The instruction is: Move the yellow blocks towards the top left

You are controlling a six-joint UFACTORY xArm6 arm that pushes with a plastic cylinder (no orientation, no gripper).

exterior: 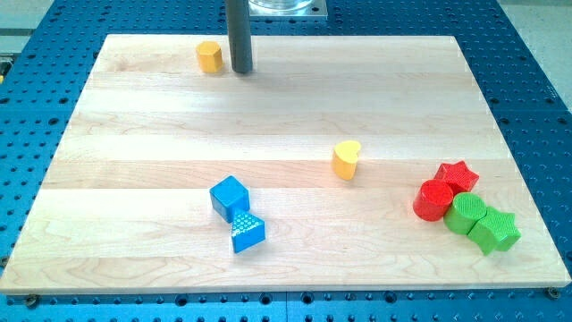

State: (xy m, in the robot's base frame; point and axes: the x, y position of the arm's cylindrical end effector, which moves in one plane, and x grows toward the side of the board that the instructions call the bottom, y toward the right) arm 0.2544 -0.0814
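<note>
A yellow hexagonal block (209,56) stands near the view's top, left of centre on the wooden board (161,134). My tip (240,70) is just to its right, a small gap apart. A second yellow block, heart-shaped (347,160), stands right of the board's centre, far from the tip.
A blue cube (229,198) and a blue triangular block (248,233) touch each other at the lower middle. At the lower right, a red star (458,174), a red cylinder (434,200), a green cylinder (466,214) and a green star (495,231) cluster together near the board's right edge.
</note>
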